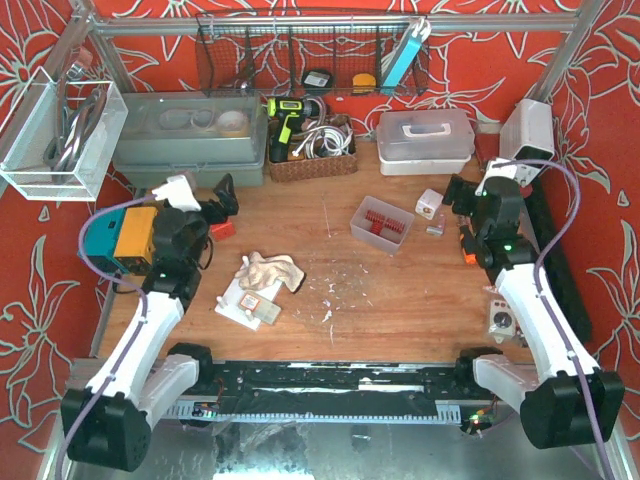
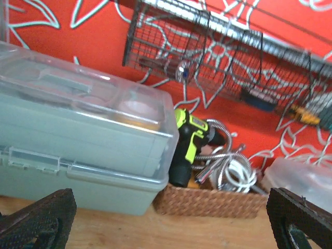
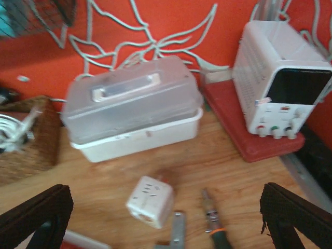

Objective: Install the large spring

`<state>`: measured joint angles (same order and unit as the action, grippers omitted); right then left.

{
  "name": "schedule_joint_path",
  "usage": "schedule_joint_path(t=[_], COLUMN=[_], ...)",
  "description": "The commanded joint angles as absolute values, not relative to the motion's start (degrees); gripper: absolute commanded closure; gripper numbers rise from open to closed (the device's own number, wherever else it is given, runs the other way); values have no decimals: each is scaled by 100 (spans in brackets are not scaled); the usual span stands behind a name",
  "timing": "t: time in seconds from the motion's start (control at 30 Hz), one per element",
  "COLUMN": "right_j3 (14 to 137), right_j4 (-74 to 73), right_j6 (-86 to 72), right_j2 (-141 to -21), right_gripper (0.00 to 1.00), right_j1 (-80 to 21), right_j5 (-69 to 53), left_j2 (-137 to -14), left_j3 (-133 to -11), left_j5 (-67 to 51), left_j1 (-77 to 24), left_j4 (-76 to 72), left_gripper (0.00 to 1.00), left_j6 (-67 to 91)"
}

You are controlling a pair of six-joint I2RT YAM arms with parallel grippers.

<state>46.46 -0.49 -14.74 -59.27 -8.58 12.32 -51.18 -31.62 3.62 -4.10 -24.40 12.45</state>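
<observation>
Both claws released above the wooden table, nothing held.

My left claw stands spread wide at the table's 9 o'clock. It faces the grey-green translucent plastic toolbox at 11 o'clock. The brown wicker basket sits just beside the toolbox, with the green-and-black power screwdriver in it. My right claw is equally spread and empty at 3 o'clock, with the white cube-shaped plug adapter on the table ahead. The white lidded plastic box sits beyond the adapter at 1 o'clock. I cannot pick out the large spring in any view.
</observation>
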Motion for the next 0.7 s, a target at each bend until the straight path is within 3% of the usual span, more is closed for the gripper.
schedule_joint_path(t=[0.0, 0.17, 0.33, 0.67], right_j3=[5219, 5178, 5048, 4319], right_j4=[-2152, -2169, -2252, -2190], right_j6=[-2415, -3166, -3059, -2021], right_j2=[-5802, -5741, -5484, -5221], right_gripper=[1, 2, 4, 6], right_j1=[-834, -857, -1217, -3129], right_j5=[-18, -1701, -1713, -200], left_j2=[-4662, -4099, -4083, -4743], left_j3=[-3927, -3731, -3789, -4469], left_j5=[601, -881, -2101, -1405], left_j1=[-372, -373, -382, -851], left_j4=[29, 427, 785, 2243], left_gripper=[1, 1, 4, 39], left_j6=[2782, 3016, 2877, 1918])
